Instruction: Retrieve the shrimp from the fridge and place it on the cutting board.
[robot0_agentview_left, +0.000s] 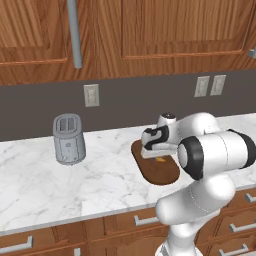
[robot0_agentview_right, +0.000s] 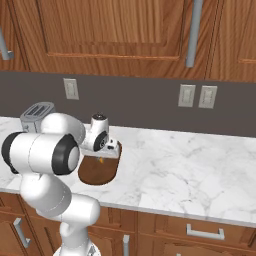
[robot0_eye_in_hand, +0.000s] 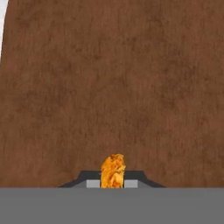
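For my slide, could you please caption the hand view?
End effector shut on shrimp just above the cutting board.

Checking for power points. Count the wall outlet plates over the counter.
3: one plate above the toaster, and a pair further right along the wall. The arm may hide others.

The arm (robot0_agentview_left: 210, 165) rises from the lower right of the left base view, elbow bent, hand reaching toward centre frame. The gripper (robot0_eye_in_hand: 113, 183), pointing down, is clamped on the shrimp (robot0_eye_in_hand: 113, 171).
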